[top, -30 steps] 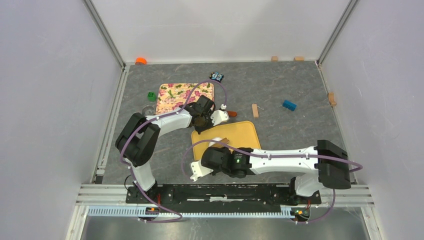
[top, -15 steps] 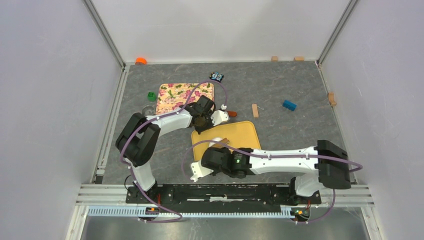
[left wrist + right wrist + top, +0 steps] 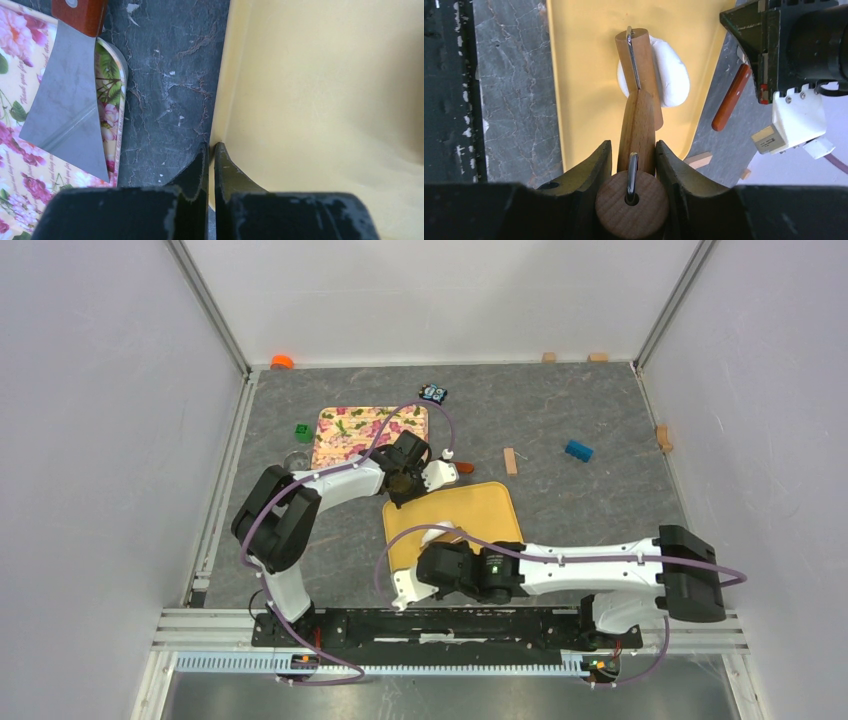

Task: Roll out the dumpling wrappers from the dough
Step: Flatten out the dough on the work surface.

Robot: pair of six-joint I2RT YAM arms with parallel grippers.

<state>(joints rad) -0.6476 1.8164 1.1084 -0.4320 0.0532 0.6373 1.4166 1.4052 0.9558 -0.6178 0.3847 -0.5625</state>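
On white-walled grey tabletop (image 3: 580, 500), right end effector (image 3: 632, 146) clamps roller (image 3: 639, 100), left end effector (image 3: 210, 150) closed.

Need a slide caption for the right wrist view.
Right gripper, jaws shut on the wooden rolling pin, which lies across a thick lump of dough on the yellow board.

The roller (image 3: 647, 75) covers part of the dough; the scraper's handle (image 3: 80, 12) is cropped.

We are in a robotics lab test cell. Plain white panels (image 3: 90, 440) wall in a grey stone-patterned table (image 3: 590, 510), and an aluminium rail (image 3: 200, 628) runs along its near edge.
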